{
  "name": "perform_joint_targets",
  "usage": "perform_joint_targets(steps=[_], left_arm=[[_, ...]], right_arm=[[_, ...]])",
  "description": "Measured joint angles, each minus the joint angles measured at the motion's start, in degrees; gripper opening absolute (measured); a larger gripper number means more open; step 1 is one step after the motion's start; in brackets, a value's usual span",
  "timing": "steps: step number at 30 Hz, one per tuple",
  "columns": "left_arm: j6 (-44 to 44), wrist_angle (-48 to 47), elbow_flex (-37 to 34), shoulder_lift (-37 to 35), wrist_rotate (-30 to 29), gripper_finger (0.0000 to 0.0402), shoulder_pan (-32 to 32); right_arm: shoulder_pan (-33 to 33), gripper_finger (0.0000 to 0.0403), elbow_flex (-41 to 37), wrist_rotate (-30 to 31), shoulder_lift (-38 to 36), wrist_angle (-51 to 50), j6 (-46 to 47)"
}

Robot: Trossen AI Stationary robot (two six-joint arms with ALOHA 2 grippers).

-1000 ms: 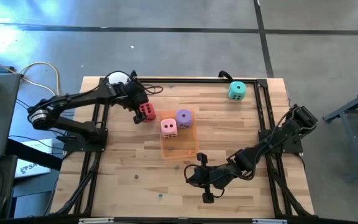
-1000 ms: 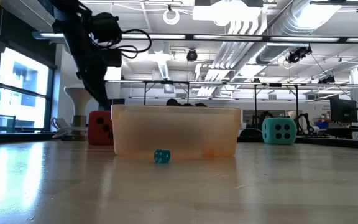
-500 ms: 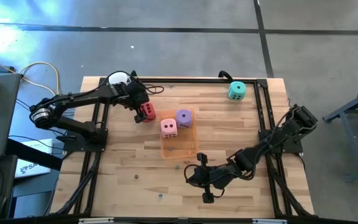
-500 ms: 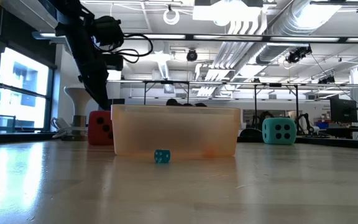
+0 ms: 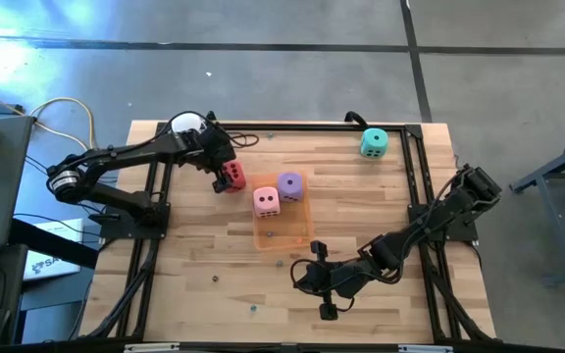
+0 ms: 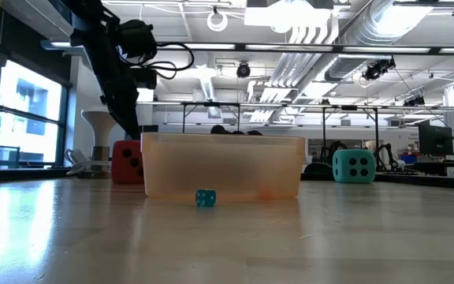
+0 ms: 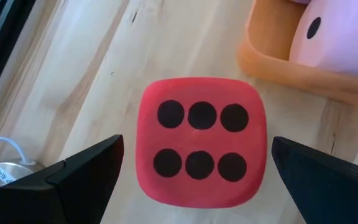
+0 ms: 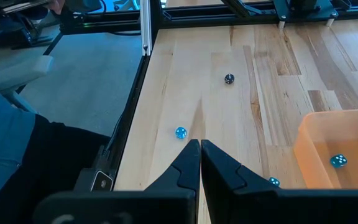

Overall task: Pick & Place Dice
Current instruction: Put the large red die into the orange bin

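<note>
Right pincer [image 5: 326,297]: fingers pressed together, empty, resting near the counter's [image 5: 361,196] front edge.
Left pincer [image 7: 194,171]: spread wide, above the red die [image 7: 201,140], touching neither side.
Red die: on the counter just beside the orange tray [image 5: 282,233].
Pink die [image 5: 267,201], purple die [image 5: 289,185]: in the tray.
Teal die [image 5: 373,143]: far corner, well apart.
Risk: off-centre closing could nudge the red die against the tray wall or let it squirt free.

Bright, even light from ceiling lamps [image 6: 217,19] above. White glare on floor [image 5: 27,59] by my counter [image 5: 341,211]. Shadows soft. Near counter blurry in low view. Red die [image 7: 201,142] close, sharp, edges fuzzy.
</note>
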Motion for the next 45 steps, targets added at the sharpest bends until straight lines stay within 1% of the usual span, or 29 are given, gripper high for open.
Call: perform_joint_targets(steps=[21,30,39,41,45], left_arm=[[0.19,1.35,-1.25,0.14,1.00,0.0399,0.00],[1.30,2.87,-1.18,6.08,0.78,0.0399,0.02],[1.32,4.42,-1.20,7.23,1.85,0.0399,0.52],[1.37,4.44,-1.22,7.26,2.99,0.0399,1.00],[1.68,4.50,-1.29,7.37,7.66,0.0398,2.78]], right_arm=[[-0.02,0.0004,0.00,0.02,0.00,0.00,0.00],[-0.02,0.0004,0.00,0.02,0.00,0.00,0.00],[0.00,0.0004,0.00,0.02,0.00,0.02,-0.02],[0.00,0.0004,0.00,0.02,0.00,0.00,-0.01],[-0.02,0.0004,0.00,0.02,0.00,0.00,0.00]])
